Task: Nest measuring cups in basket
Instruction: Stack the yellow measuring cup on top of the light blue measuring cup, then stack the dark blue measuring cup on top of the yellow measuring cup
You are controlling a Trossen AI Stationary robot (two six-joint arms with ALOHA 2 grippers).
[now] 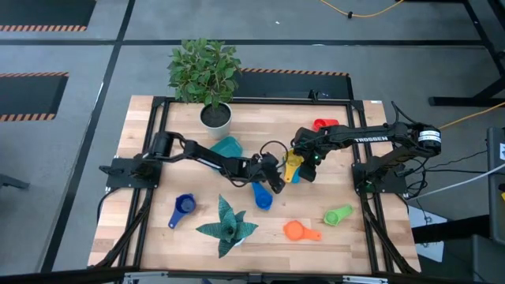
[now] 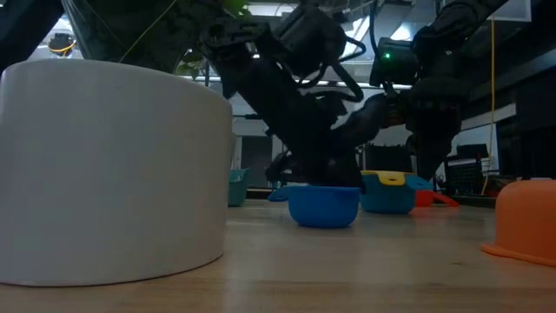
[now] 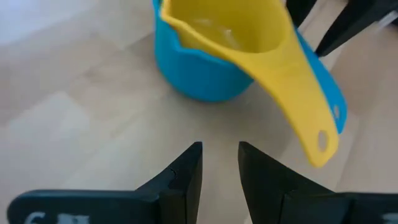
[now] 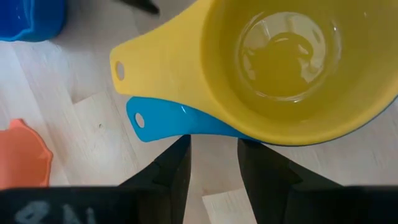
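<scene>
The yellow measuring cup (image 4: 280,62) is smooth, glossy plastic with a round bowl and a flat, tapering handle pierced by a small hole. It sits nested in the light blue measuring cup (image 4: 180,121), whose matching handle fans out just beside the yellow one. The pair stands near the middle of the pale wooden table (image 1: 150,237).

The left gripper (image 3: 219,165) reaches in low from its side, fingers slightly parted and holding nothing, pointed at the nested pair. The right gripper (image 4: 212,162) hangs just over the same pair from the opposite side, its narrow gap also empty.

A blue cup (image 2: 323,207) sits beside the left arm; the teal basket (image 1: 226,147) stands behind that arm, though how full it is cannot be made out.
</scene>
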